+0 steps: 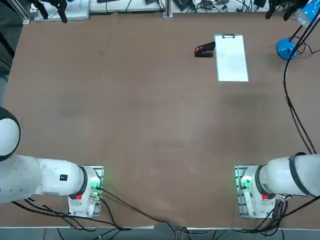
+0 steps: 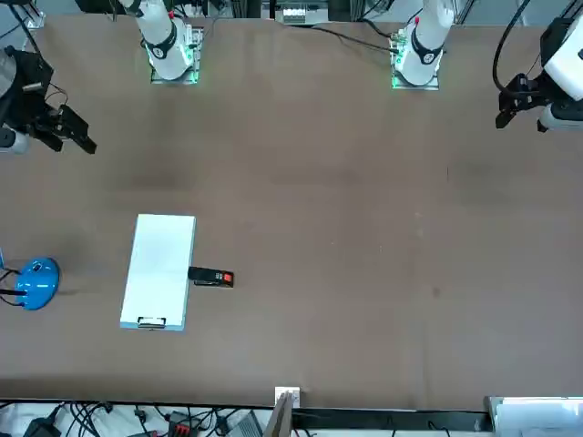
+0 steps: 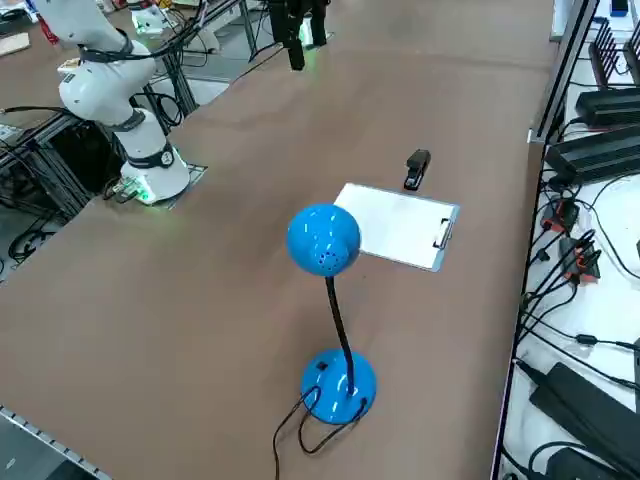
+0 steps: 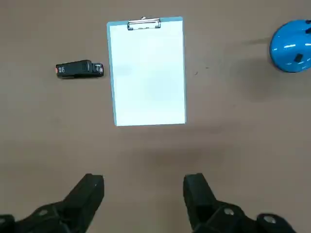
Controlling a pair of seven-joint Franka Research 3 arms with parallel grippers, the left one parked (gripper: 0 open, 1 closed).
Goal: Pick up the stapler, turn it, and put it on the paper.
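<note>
item: stapler (image 4: 79, 69), small, rigid, probably light with slick casing, lying on the table (image 4: 233, 145) just beside the paper (image 4: 147, 73); my right hand (image 4: 143, 194) hangs empty, fingers wide; i'd pinch its long sides mid-body.

stapler (image 1: 204, 50) just left of paper (image 1: 231, 58), lamp (image 1: 286, 48) right of paper, hand (image 4: 144, 194) raised, spread

right claw (image 4: 143, 194) raised, fingers apart
</note>
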